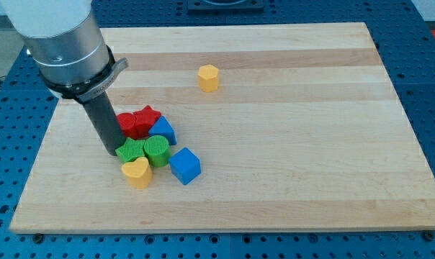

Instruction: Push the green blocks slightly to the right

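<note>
My tip (114, 151) has no jaws and holds nothing; it touches the green blocks (145, 151) from 9 o'clock. Pushing may drag the blue cube (184, 165) at 4 o'clock and the yellow heart (137, 173).

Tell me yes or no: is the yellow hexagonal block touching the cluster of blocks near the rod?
No, the yellow hexagonal block sits alone toward the view's top, well apart from the cluster where my tip meets the green blocks.
</note>
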### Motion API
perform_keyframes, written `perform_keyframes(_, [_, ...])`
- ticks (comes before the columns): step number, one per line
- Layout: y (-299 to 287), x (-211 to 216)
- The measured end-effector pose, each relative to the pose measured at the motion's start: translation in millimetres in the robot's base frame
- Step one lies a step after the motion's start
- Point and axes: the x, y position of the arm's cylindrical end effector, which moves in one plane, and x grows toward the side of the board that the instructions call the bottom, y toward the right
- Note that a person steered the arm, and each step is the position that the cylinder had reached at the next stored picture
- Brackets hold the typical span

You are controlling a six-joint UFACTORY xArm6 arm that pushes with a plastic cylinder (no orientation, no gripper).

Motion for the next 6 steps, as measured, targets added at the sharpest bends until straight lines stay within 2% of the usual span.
perform_keyframes(2, [22.5,0.5])
perform_keyframes(4, [-7.0,4.3])
perform_keyframes(5, [-12.6,27.2])
perform_keyframes(6, [19.4,33.7])
